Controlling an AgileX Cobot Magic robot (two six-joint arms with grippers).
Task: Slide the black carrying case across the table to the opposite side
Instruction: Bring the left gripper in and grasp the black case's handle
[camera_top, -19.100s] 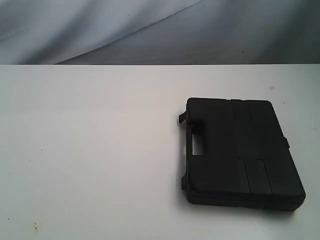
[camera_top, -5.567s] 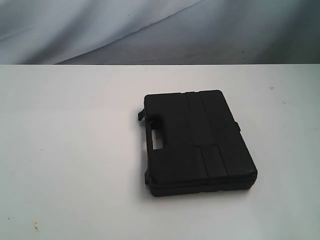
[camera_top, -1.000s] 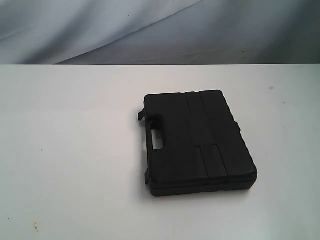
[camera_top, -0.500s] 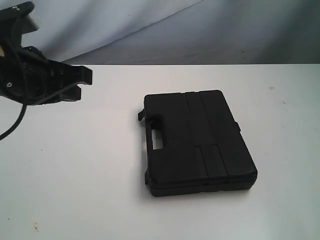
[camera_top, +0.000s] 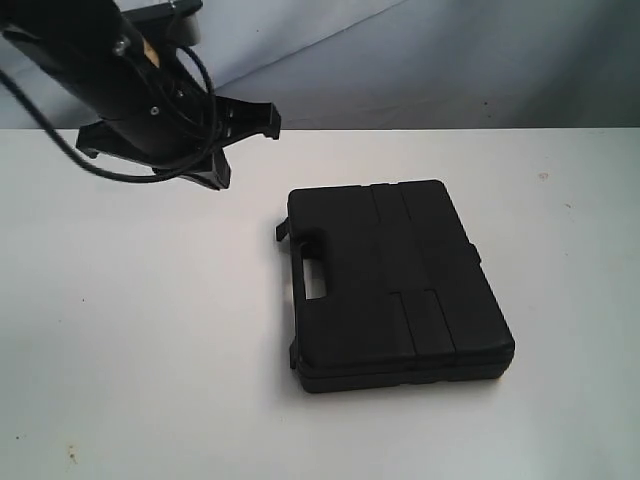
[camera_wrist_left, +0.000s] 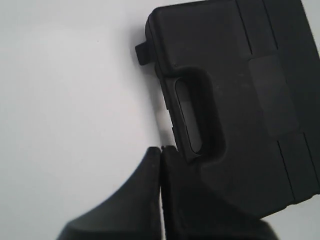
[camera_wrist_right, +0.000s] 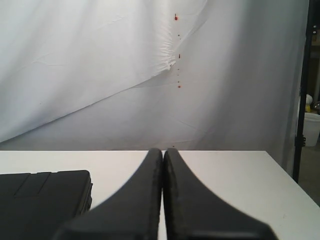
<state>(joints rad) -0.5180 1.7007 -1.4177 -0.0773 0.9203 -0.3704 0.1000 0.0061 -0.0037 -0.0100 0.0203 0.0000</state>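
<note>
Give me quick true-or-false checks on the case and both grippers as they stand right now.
1. The case lies flat on the table with its lid shut. True.
2. The left gripper is open. False: its fingers are pressed together with nothing between them.
3. The handle slot is on the edge of the case toward the left of the exterior view. True.
4. The right gripper is clamped on the case. False: it is shut on nothing, and the case lies off to one side of it.

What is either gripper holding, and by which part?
Nothing. The left gripper and right gripper are both shut and empty; the case lies on the table.
</note>
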